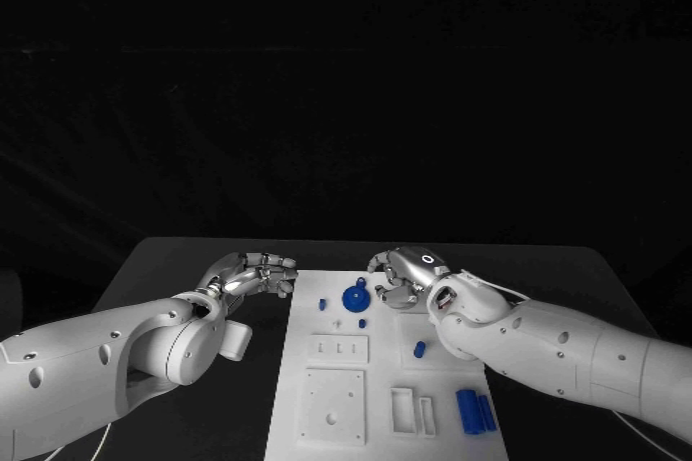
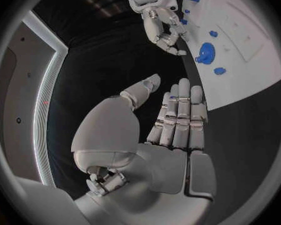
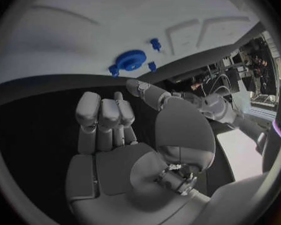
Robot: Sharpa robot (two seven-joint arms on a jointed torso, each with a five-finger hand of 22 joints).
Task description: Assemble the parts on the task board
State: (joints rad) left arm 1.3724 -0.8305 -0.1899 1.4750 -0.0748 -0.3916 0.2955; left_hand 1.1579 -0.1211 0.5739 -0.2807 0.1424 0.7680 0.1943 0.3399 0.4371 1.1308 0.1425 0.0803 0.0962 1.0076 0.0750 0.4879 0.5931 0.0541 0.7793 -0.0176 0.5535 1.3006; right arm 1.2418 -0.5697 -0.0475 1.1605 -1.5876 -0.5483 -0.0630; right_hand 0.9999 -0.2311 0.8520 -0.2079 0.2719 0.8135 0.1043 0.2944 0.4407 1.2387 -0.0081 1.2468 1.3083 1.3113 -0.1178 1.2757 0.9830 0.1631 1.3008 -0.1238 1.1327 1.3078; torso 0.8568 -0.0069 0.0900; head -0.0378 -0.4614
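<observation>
The white task board (image 1: 335, 421) lies in the middle of the table. A blue gear (image 1: 355, 300) sits near its far end, with small blue parts (image 1: 362, 323) close by. Another blue part (image 1: 420, 349) is at mid-board, and a blue pair (image 1: 475, 411) lies at the near right. My left hand (image 1: 257, 274) hovers over the dark table just left of the board's far corner; its fingers (image 2: 178, 115) are stretched out and hold nothing. My right hand (image 1: 404, 274) hangs over the far end right of the gear, its fingers (image 3: 109, 112) curled in on nothing.
The board carries raised white blocks and recessed frames (image 1: 411, 411) towards its near end. Dark tabletop (image 1: 188, 271) runs along both sides of the board. In the left wrist view my right hand (image 2: 162, 27) is beside the gear (image 2: 205, 52).
</observation>
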